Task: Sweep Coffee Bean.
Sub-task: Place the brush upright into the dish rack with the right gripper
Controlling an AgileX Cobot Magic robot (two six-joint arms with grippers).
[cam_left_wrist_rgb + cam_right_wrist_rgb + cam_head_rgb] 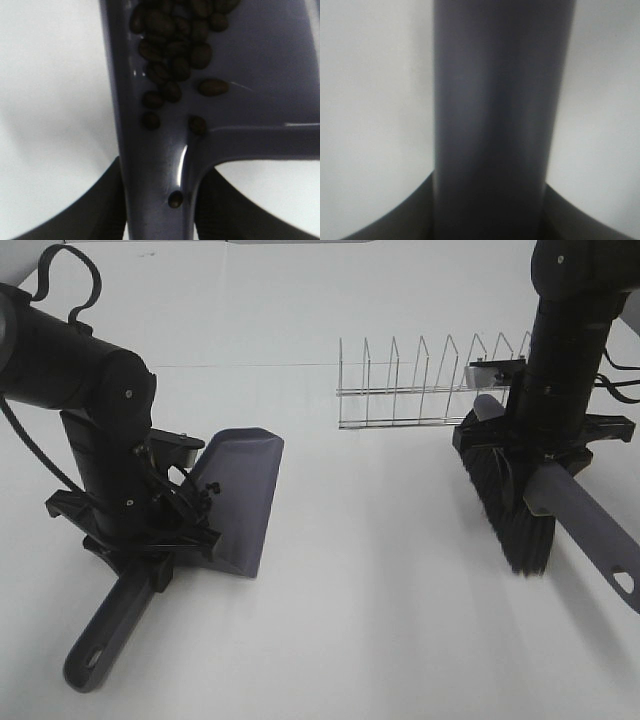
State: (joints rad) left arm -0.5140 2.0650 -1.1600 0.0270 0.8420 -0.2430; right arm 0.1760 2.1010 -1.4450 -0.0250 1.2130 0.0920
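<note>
Quick one from us: left end effector (152, 558) is clenched on the handle of the grey dustpan (245, 490), lower left of the high view. The wrist cam on that arm shows the coffee bean (172, 45) bunch sitting inside the pan, piled along one side wall close to where the handle starts. A couple lie a bit apart from the pile, and one sits down in the handle groove btw the end effector's fingers (95, 220).

Right end effector (545, 462) is clamped round the grey handle of the brush (515, 510), right side of the frame, black bristles pointing down at the white counter (380, 620). Can't tell if they touch it tbh. Brush and dustpan are well apart.

Upper middle there's a wire dish rack (420, 390) w/ its right end just beside the brush arm.
</note>
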